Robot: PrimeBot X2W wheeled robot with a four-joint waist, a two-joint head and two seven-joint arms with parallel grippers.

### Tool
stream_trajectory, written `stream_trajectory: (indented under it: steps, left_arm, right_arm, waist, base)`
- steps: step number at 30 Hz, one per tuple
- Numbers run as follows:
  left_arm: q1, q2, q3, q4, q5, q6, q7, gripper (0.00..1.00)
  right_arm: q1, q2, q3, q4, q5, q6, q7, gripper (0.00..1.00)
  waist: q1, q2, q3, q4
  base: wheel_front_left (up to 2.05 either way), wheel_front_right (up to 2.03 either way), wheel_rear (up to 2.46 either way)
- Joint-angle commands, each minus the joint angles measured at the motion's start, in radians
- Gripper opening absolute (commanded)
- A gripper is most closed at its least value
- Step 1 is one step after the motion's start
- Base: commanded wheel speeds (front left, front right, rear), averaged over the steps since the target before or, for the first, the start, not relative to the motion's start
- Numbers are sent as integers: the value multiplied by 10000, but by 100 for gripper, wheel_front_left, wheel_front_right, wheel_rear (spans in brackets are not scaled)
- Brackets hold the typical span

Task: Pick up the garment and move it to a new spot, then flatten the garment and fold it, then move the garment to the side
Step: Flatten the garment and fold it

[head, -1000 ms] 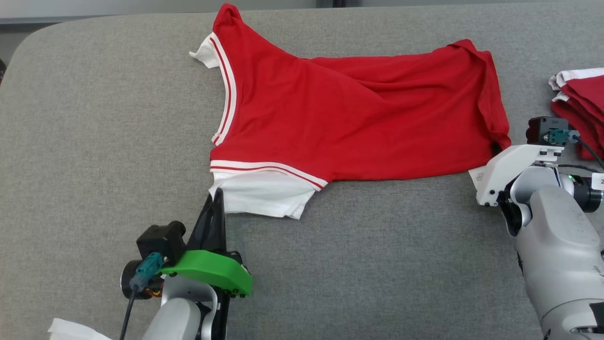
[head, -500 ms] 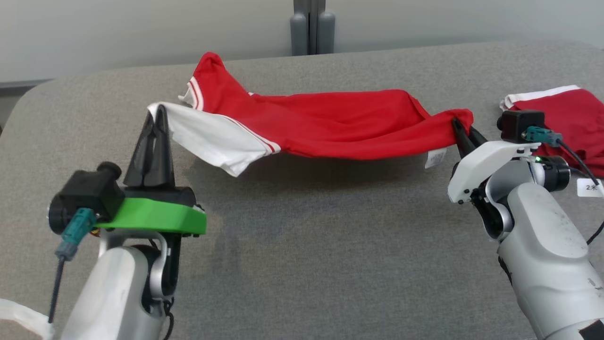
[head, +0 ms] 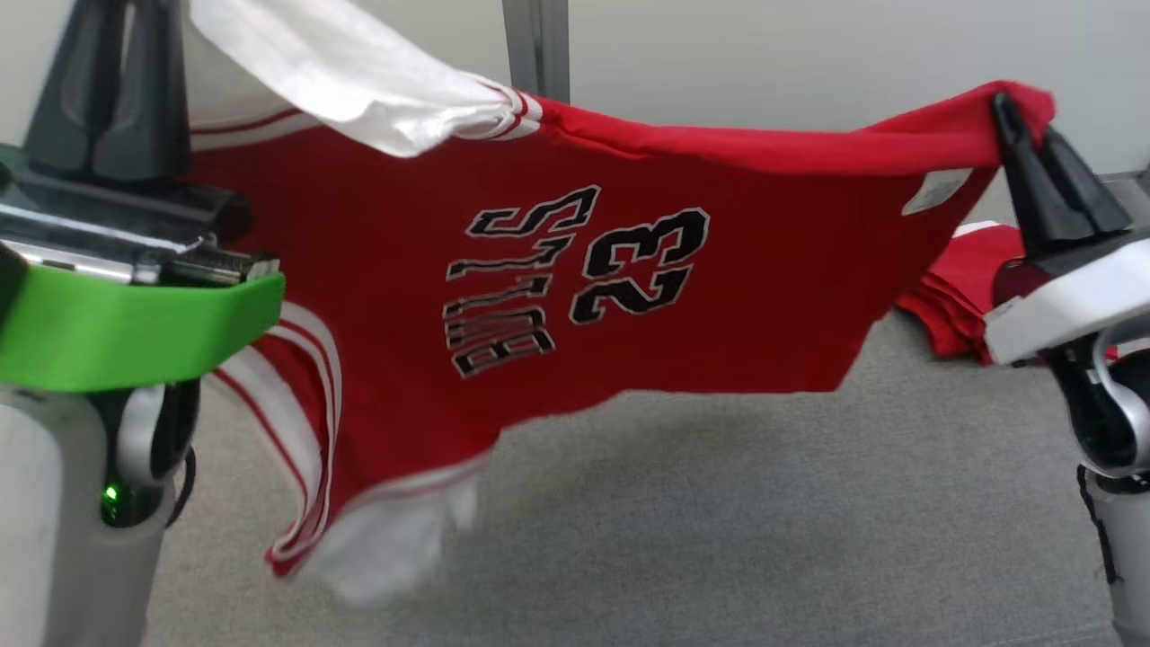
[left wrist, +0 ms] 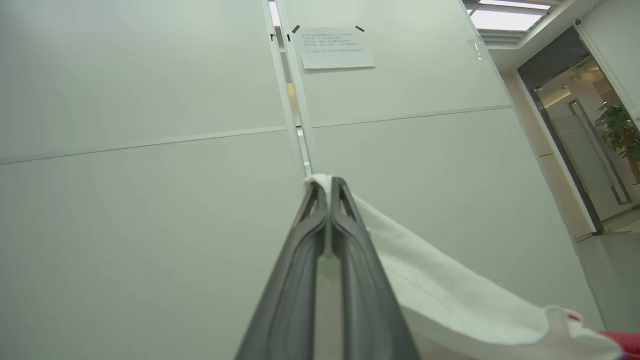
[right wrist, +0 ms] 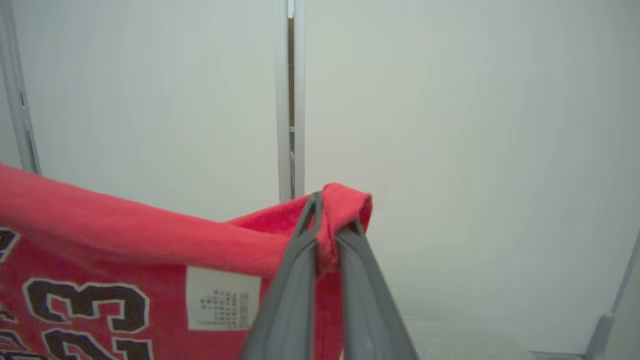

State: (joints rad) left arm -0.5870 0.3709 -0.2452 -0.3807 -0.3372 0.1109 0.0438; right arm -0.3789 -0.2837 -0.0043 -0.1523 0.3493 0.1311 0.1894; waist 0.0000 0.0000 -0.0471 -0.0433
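Observation:
The garment (head: 539,270) is a red jersey with white sleeves and a black "23" print. It hangs spread out in the air between my two grippers, above the grey table (head: 809,521), and its lower left corner dangles blurred near the surface. My left gripper (left wrist: 325,182) is shut on the edge of a white sleeve (left wrist: 425,285), and its fingers (head: 108,99) rise at the head view's top left. My right gripper (head: 1002,101) is shut on the red hem corner (right wrist: 345,200) beside a white label (right wrist: 222,299).
A stack of folded red garments (head: 943,305) lies on the table behind the right gripper. A pale wall with a vertical post (head: 535,45) stands behind the table. A paper notice (left wrist: 335,47) is taped to that wall.
Both grippers have risen, lifting the garment from lying on the table to hanging free, its print now facing me. The head camera has tilted up.

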Motion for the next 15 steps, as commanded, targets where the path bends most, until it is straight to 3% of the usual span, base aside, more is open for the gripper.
stream_trajectory:
  steps: [1,5,8,10,15]
  left_arm:
    - [-416,142,24,-223,86,-80,231,0]
    - [-1320,323,-45,-550,-13,-304,870,0]
    - [-1749,362,-113,-446,-116,-420,1217,0]
    - [-1870,335,-176,-156,-226,-486,1429,0]
    - [-2257,379,-321,1240,-309,-595,1710,0]
  right_arm:
    - [294,98,-237,-751,-186,-8,268,0]
    - [656,302,-858,-2599,-493,-8,961,0]
    - [834,392,-1111,-3297,-664,-8,1436,0]
    - [932,468,-1187,-3430,-719,-8,1654,0]
    - [285,710,-1046,-2389,-596,-7,1621,0]
  waist:
    - [0,0,-197,-237]
    - [0,0,-144,-333]
    - [0,0,-29,-416]
    - [0,0,95,-440]
    - [0,0,922,-455]
  base:
    - [0,0,0]
    - [0,0,0]
    - [0,0,0]
    - [0,0,0]
    - [0,0,0]
